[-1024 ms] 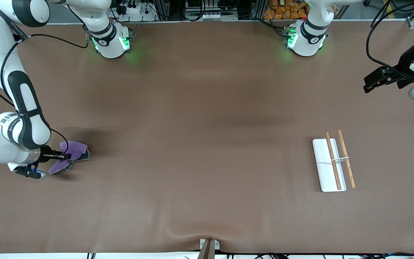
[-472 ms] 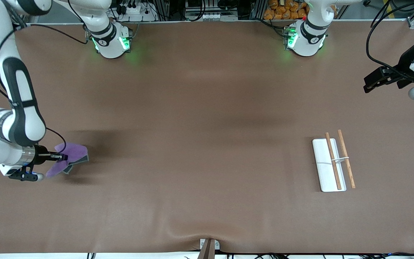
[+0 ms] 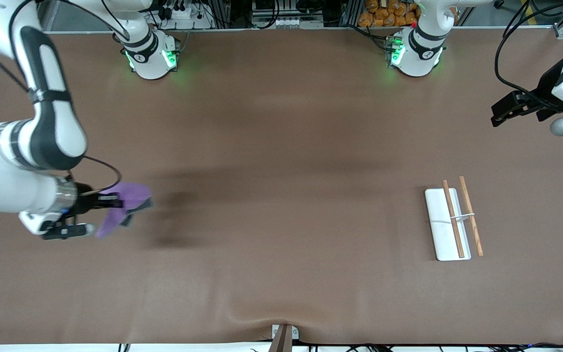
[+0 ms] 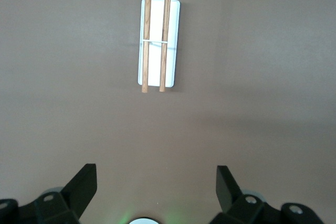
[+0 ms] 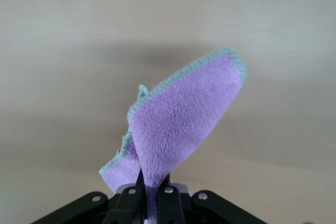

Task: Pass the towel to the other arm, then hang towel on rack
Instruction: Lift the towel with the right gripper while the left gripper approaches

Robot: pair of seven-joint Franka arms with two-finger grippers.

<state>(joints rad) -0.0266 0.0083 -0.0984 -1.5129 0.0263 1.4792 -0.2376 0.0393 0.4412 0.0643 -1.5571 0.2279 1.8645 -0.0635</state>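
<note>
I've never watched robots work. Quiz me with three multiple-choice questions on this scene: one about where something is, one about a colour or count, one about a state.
1. Where is the rack?
A. toward the left arm's end of the table
B. toward the right arm's end
C. in a gripper

2. How many wooden rods does the rack carry?
A. one
B. two
C. four

3. What is the right gripper doing?
A. gaping open
B. shut on the towel
C. resting on the rack

Answers:
1 A, it lies below the waiting left gripper.
2 B, two parallel rods show in the left wrist view.
3 B, the purple cloth sticks out from its closed fingers.
</note>
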